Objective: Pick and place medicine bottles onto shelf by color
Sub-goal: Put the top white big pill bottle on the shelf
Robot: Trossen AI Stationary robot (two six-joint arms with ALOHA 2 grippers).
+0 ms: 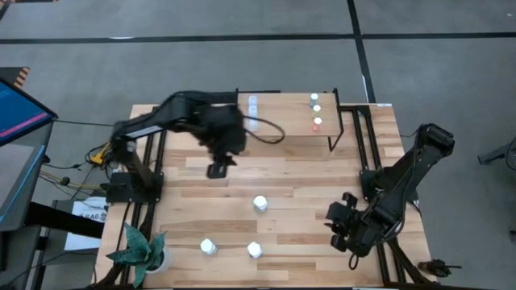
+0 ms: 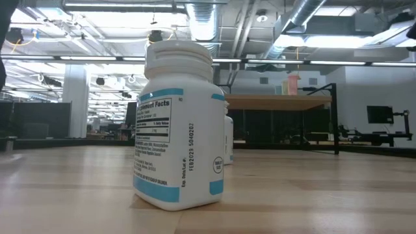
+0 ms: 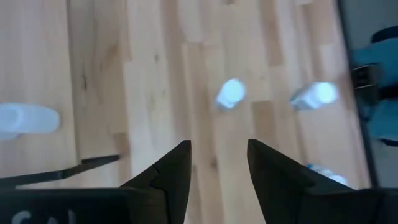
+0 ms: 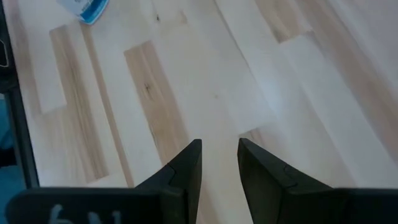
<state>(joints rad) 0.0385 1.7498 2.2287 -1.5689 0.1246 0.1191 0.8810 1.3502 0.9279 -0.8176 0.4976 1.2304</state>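
Notably, three white medicine bottles stood loose on the worktop [image 1: 193,181]: one near the middle [image 1: 260,203] and two closer to the front edge [image 1: 207,246] and [image 1: 254,250], all well apart from one another. The shelf [image 1: 282,121] sat at the far side and already carried three small coloured bottles at its right end [image 1: 316,111] and pale ones near its left end [image 1: 253,105]. The left gripper [image 1: 219,167] hung over the worktop just in front of the shelf, its fingers apart and holding nothing. The right gripper [image 1: 343,219] waited near the right front corner, fingers slightly apart and empty. The chief risk judged was a smooth, upright bottle tipping or rolling if a finger struck it off-centre on descent. A second was knocking the bottles already shelved when setting another beside them, or mixing the colour groups.
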